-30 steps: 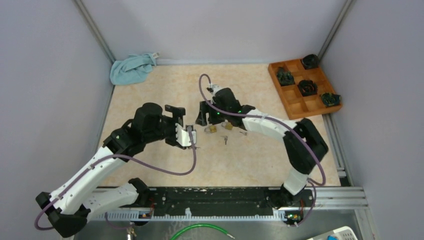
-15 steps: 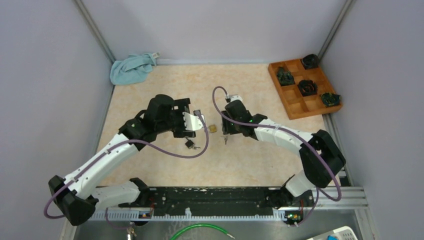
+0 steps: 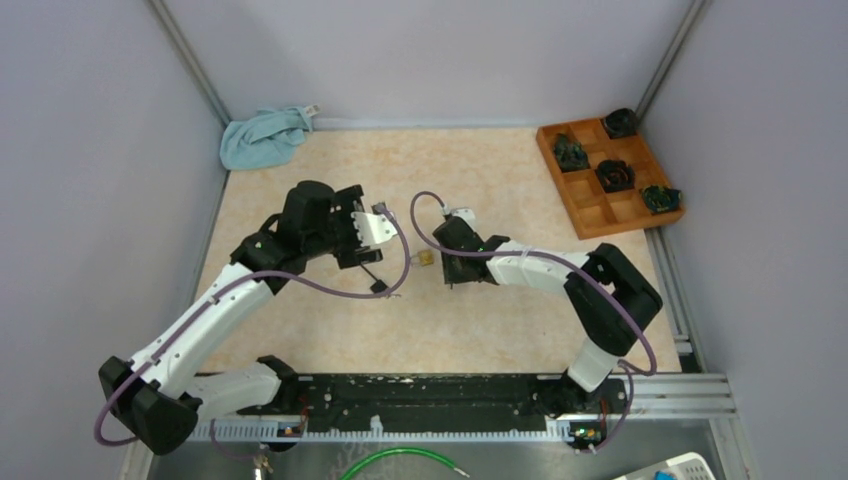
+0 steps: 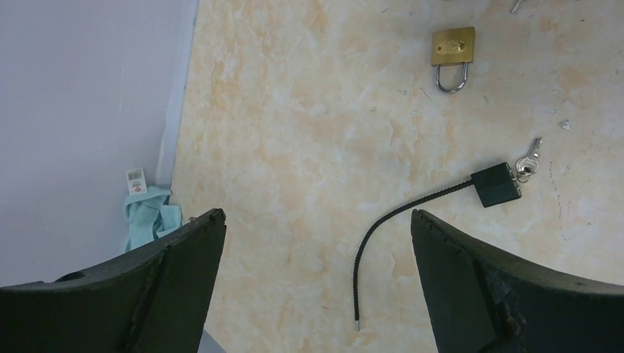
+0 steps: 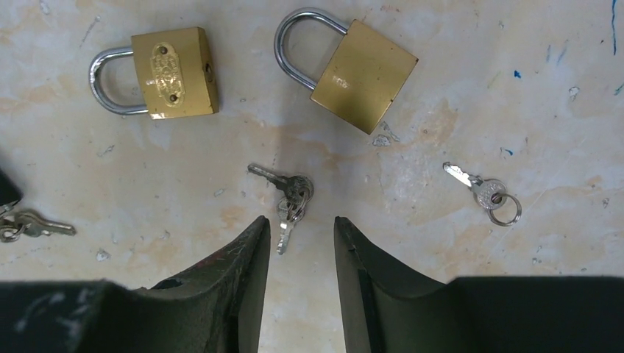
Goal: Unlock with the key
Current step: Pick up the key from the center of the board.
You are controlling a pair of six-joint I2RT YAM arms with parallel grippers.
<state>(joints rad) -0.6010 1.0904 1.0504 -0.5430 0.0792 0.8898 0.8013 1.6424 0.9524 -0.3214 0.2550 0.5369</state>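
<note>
In the right wrist view, two brass padlocks (image 5: 175, 72) (image 5: 363, 76) lie shut on the table. A small bunch of keys (image 5: 292, 193) lies just ahead of my right gripper (image 5: 300, 224), which is open narrowly and empty, with the tip of one key between its fingertips. Another key on a ring (image 5: 486, 193) lies to the right. My left gripper (image 4: 318, 217) is open wide and empty above the table. A black cable lock (image 4: 497, 184) with keys in it (image 4: 528, 158) lies ahead of it on the right, its cable end loose. In the top view the right gripper (image 3: 452, 272) is low over the table.
A blue cloth (image 3: 265, 137) lies in the far left corner. A wooden tray (image 3: 590, 205) with dark objects in its compartments stands at the far right. Grey walls close in three sides. One brass padlock (image 3: 426, 258) lies between the two grippers.
My left arm has moved a little forward, with the black cable lock now on the table. My right gripper has moved nearer and lower, over the keys.
</note>
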